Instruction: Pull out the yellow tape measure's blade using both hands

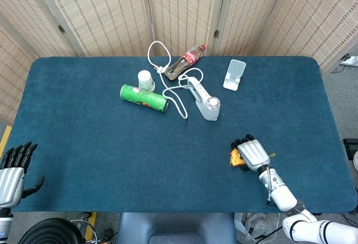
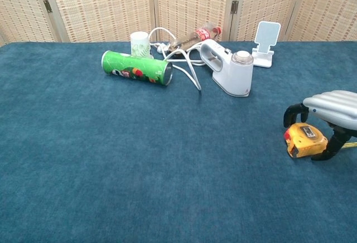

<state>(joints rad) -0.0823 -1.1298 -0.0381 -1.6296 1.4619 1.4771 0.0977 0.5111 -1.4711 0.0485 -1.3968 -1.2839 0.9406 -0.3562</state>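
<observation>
A yellow tape measure (image 2: 304,139) is cupped by the right hand (image 2: 330,108) near the right front of a blue surface (image 1: 84,132).

From the chest view, curled fingers (image 2: 294,113) are seen closing around the case, resting on the surface. Only the head view shows the left hand (image 1: 12,172), held open and empty at the near left corner.

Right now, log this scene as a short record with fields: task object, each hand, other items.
task object: yellow tape measure, on the blue table, near its front edge, right of centre
right hand: right hand arched over the tape measure, fingers curled down around it; firm grip cannot be confirmed
left hand: left hand at the table's near left corner, fingers apart, holding nothing
other items: green can, white cup, bottle, phone stand
</observation>
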